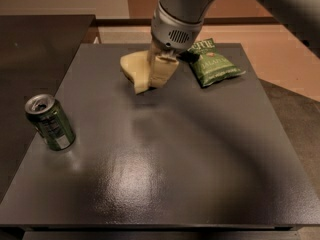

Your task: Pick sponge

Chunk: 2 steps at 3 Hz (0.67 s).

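The pale yellow sponge (131,67) hangs between the cream fingers (163,72) of my gripper (150,81), over the far middle of the dark table (165,154). The gripper is shut on the sponge and holds it tilted, a little above the tabletop. The sponge sticks out to the left of the fingers, and its right part is hidden behind them. The grey arm comes down from the top right.
A green chip bag (215,64) lies just right of the gripper at the far side. A green soda can (50,122) stands upright near the table's left edge. A second dark surface (40,39) adjoins at the far left.
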### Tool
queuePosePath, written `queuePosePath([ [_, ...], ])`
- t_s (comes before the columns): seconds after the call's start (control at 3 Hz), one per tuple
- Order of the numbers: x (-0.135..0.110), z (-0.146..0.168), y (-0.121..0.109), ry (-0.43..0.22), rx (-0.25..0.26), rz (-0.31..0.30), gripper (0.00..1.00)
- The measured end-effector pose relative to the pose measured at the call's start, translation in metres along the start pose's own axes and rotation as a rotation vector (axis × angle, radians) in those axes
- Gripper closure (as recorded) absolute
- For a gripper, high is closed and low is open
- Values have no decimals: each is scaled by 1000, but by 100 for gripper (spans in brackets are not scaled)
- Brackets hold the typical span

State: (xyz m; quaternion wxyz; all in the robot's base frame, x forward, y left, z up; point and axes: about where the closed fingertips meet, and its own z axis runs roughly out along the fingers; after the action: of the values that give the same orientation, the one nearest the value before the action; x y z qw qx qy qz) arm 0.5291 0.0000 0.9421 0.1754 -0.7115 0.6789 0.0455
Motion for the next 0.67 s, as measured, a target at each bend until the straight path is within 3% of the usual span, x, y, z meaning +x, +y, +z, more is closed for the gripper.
queuePosePath([
  [0.67,-35,-41,9,-28,2,-56,100],
])
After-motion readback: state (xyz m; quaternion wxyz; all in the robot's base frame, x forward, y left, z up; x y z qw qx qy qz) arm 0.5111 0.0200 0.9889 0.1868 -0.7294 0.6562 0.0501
